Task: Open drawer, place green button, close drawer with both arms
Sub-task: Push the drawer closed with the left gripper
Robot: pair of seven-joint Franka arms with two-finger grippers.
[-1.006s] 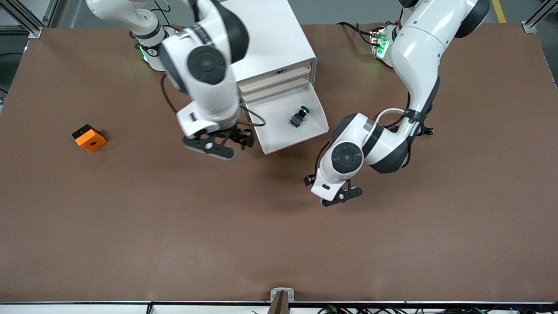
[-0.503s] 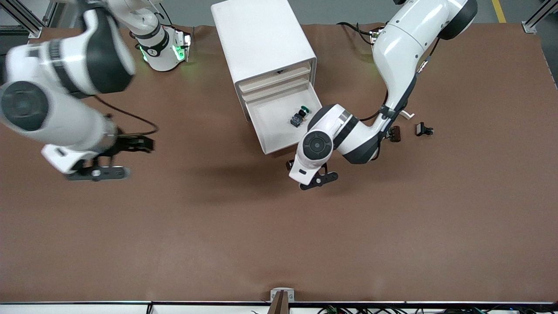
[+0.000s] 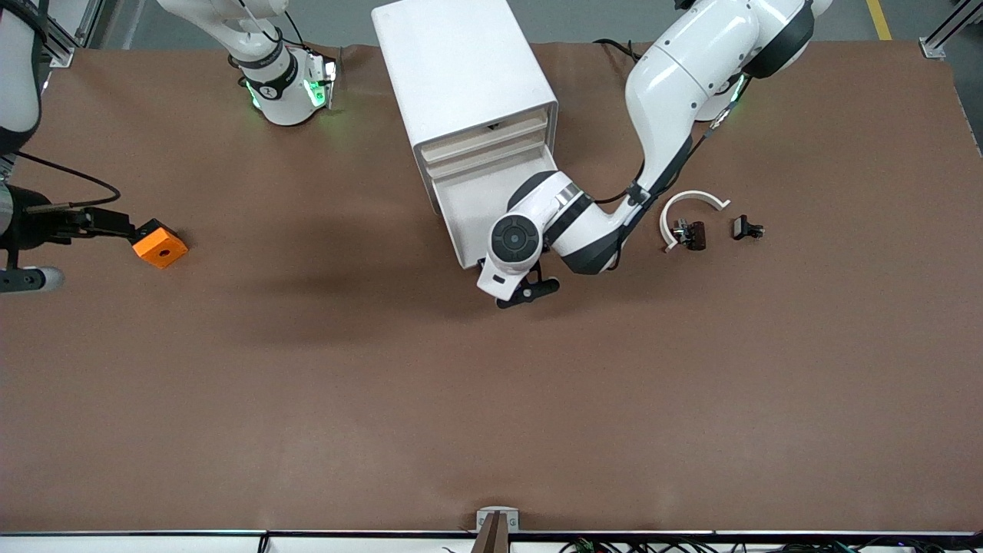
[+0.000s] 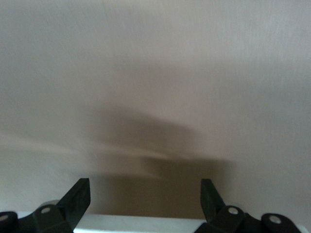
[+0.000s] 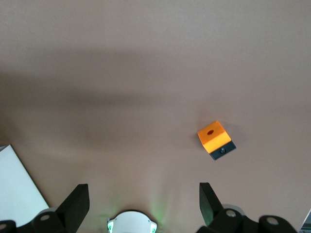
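The drawer (image 3: pixel 468 215) stands pulled out of the cabinet (image 3: pixel 461 69), and the left arm (image 3: pixel 676 84) has swung in over it since half a second ago: its wrist now covers the tray's end toward the left arm's base, where before it sat just off that corner. The button was plain on the tray floor in both earlier frames; now the wrist hides that spot, so the button cannot be seen. The left gripper (image 3: pixel 526 293) is low, just in front of the drawer's front edge, having closed in from farther out on the table (image 3: pixel 491 399); in the left wrist view its fingers (image 4: pixel 77 199) are spread with nothing between them, and a pale surface fills the frame. The right arm (image 3: pixel 15 92) has pulled farther toward its own end of the table and is mostly out of the front view. The right gripper (image 5: pixel 143 206) is up over the table near the orange cube (image 3: pixel 159 243), fingers (image 5: pixel 210 201) wide apart and empty. With the left arm shifted, the white strip (image 3: pixel 691 201) and two black clips (image 3: pixel 695 234) are now uncovered.
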